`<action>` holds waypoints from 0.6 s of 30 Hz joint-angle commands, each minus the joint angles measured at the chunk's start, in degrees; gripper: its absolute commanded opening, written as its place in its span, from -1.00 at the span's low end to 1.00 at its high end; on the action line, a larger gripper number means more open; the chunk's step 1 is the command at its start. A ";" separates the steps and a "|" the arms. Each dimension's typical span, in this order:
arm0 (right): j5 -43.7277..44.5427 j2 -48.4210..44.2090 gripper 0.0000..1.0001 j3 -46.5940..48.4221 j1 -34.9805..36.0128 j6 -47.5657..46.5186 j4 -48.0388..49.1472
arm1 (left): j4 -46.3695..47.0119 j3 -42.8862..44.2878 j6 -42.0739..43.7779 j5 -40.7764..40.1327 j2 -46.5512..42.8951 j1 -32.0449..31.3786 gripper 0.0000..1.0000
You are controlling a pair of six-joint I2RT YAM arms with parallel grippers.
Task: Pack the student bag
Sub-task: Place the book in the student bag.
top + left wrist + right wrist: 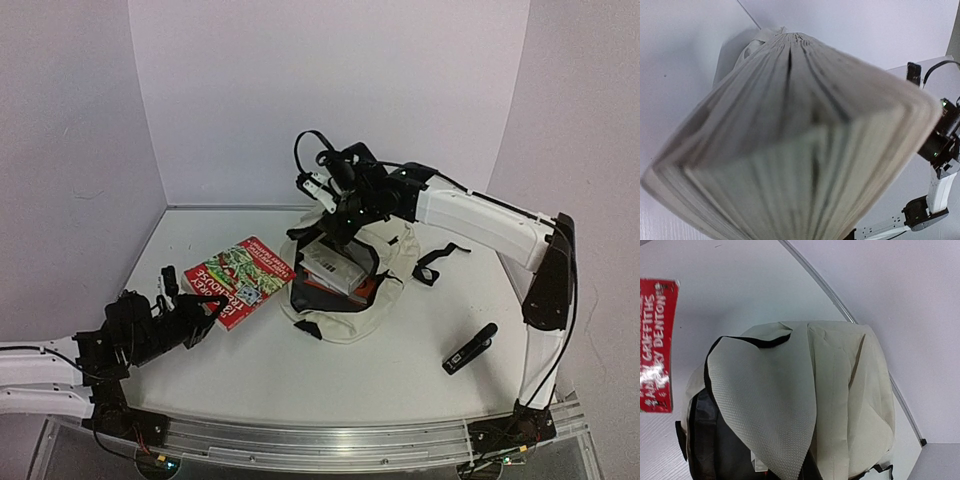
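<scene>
While the left gripper point(205, 312) sits low at the near-left corner of the red book point(240, 280), its wrist camera sees mostly fanned page edges. The jaws are clamped on the book. The book is held up off the desk point(300, 385) just left of the student bag point(350, 318), which slumps mid-desk with its mouth open toward the book. A white book point(335, 266) shows inside. Over the mouth's far rim hangs the right gripper point(338, 222). In its wrist view a cream flap rises toward the lens as if pinched up, but the jaws are out of sight there too, so I cannot tell their state.

The step in hand looks like loading the red book. It would need turning slim edge first and sliding past the black zipper rim without snagging. Further right, a black strap point(440, 258) trails off the bag, and a black stick-shaped item point(470, 349) lies well apart.
</scene>
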 commanded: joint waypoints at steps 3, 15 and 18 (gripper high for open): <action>-4.59 -2.92 -1.00 4.40 0.83 3.87 0.77 | 13.37 5.40 4.73 9.06 9.44 -0.09 -1.00; -8.86 -1.47 -1.00 8.89 0.83 5.87 -1.87 | 34.89 15.38 2.61 15.35 35.63 -0.04 -1.00; -9.53 -1.33 -1.00 9.62 0.81 6.48 -2.37 | 36.52 18.02 0.66 12.58 39.82 0.06 -1.00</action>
